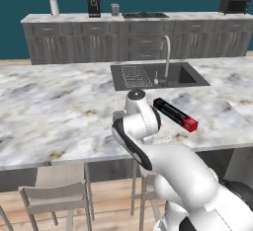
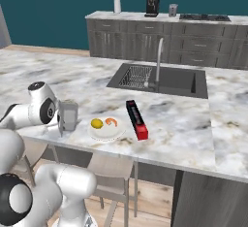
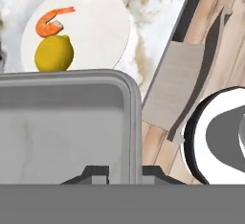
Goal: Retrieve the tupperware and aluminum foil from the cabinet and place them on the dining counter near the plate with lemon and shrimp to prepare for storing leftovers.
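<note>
Tupperware (image 3: 67, 122) in jaws by plate (image 3: 103, 31), foil (image 2: 136, 119) beyond

Teal wall (image 1: 10, 22), grey base cabinets (image 1: 74, 42), wooden floor (image 2: 150, 197), possibly beige stools (image 1: 54, 190)

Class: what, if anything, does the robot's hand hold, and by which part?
The hand is shut on the tupperware, gripping its rim at one edge.
</note>
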